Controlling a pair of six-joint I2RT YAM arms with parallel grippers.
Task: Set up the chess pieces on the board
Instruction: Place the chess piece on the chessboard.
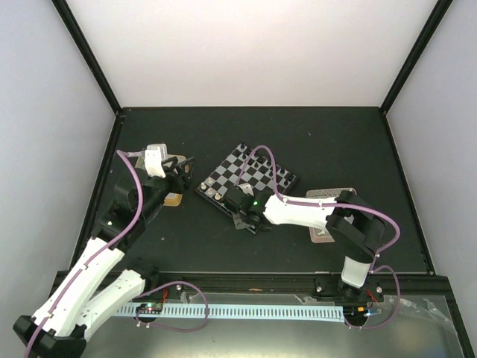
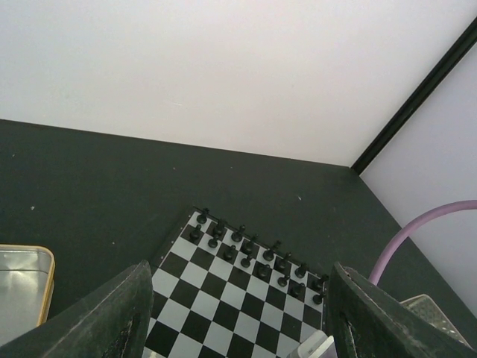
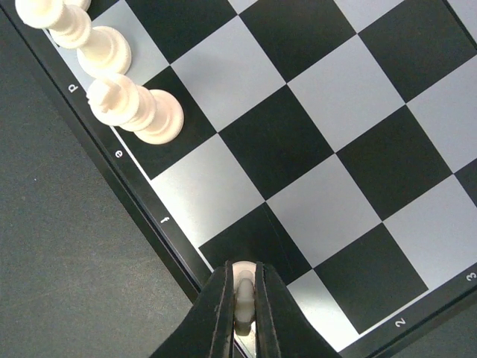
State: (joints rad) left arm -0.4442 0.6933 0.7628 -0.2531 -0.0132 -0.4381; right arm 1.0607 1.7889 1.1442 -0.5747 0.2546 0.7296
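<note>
The board [image 1: 257, 173] lies tilted at mid-table. Black chess pieces [image 2: 253, 257] stand in two rows along its far edge. In the right wrist view, cream-white pieces [image 3: 138, 112] stand on the board's [image 3: 313, 149] edge squares by the letters d and e, with one more [image 3: 86, 37] beyond. My right gripper [image 3: 243, 298] is shut on a small cream-white piece [image 3: 243, 277], held over the edge square past the letter f. It is at the board's near corner in the top view [image 1: 244, 210]. My left gripper [image 2: 238, 328] is open and empty, left of the board [image 2: 223, 298].
A yellow-rimmed metal tin [image 2: 22, 287] sits left of the board, partly under my left arm [image 1: 173, 199]. A pink tray [image 1: 333, 195] lies right of the board, mostly behind my right arm. A pink cable [image 2: 417, 231] arcs at the right. Black frame posts bound the table.
</note>
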